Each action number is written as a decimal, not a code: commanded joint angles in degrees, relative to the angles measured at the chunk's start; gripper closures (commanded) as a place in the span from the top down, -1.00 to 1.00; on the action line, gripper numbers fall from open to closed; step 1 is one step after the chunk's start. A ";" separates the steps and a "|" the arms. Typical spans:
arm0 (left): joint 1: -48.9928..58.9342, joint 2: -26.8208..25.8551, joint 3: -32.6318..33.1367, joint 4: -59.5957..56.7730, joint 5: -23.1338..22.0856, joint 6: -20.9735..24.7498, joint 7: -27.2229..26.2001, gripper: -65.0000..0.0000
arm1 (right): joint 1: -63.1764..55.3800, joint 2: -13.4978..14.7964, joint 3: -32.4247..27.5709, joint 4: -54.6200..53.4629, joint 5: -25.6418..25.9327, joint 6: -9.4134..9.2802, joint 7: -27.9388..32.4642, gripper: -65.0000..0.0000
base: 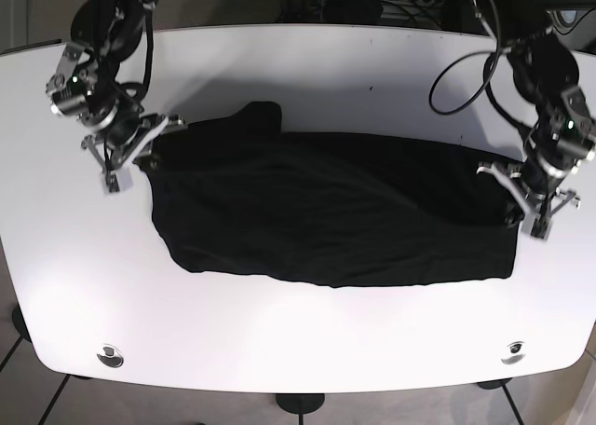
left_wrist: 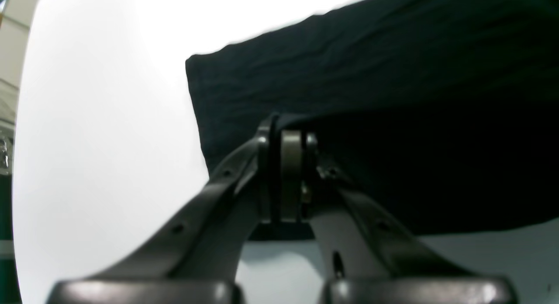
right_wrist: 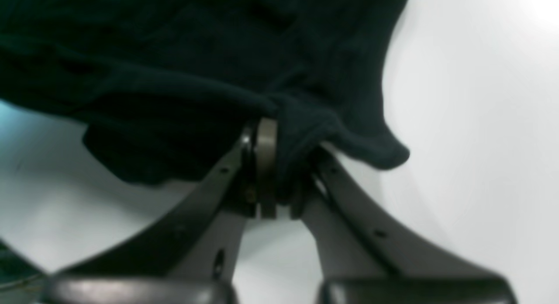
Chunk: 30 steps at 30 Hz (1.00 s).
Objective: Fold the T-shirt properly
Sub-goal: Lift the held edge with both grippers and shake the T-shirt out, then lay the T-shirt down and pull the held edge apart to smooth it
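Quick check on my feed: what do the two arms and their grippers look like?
Both arms are black with silver metal joints. Left gripper and right gripper have dark, curved fingers with small holes and brownish pads. Black cables loop beside the left arm.

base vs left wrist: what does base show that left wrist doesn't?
Base only: the whole dark cotton T-shirt spread across the white round-cornered table, plus the right end effector pinching its opposite end.

Left wrist only: a close look at the fingers shut on a raised fold of fabric.

Both: the left end effector gripping the shirt's edge over the white tabletop.
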 commanded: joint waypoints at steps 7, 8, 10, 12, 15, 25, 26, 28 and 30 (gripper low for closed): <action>-26.05 -1.31 7.38 -13.15 -0.81 0.59 -2.35 -1.00 | 22.10 0.84 -1.68 -3.06 -3.54 0.01 1.63 -0.95; -29.04 -1.40 7.73 -14.47 -0.81 0.59 -2.35 -1.00 | 24.74 0.93 -1.68 -4.11 -3.62 0.01 1.63 -0.95; -35.81 -1.49 8.96 -17.81 -0.81 0.59 -2.35 -1.00 | 30.89 2.16 -2.65 -7.01 -3.62 0.01 1.63 -0.95; -42.05 -2.63 10.28 -20.45 -0.81 0.59 -2.35 -1.00 | 36.52 3.39 -6.43 -9.91 -3.80 0.01 1.63 -0.95; -51.98 -4.39 12.03 -24.76 -0.81 0.59 -3.67 -1.00 | 48.03 3.74 -9.24 -15.80 -3.89 0.01 1.63 -0.95; -63.32 -11.77 13.97 -20.89 -1.16 0.50 -3.23 -1.00 | 68.87 4.53 -16.98 -20.55 -3.89 0.45 0.40 -0.95; -61.39 -11.77 13.88 -20.36 -1.25 0.42 -2.71 -1.00 | 67.29 4.97 -16.98 -20.37 -3.71 0.53 0.40 -0.95; -55.06 -11.86 10.45 -16.05 -1.16 0.33 -2.27 -1.00 | 61.57 5.32 -16.89 -16.33 -3.80 0.53 0.40 -0.95; -48.38 -11.77 7.90 -14.12 -1.16 0.24 -2.27 -1.00 | 54.89 5.85 -16.27 -13.43 -3.54 0.53 0.40 -0.95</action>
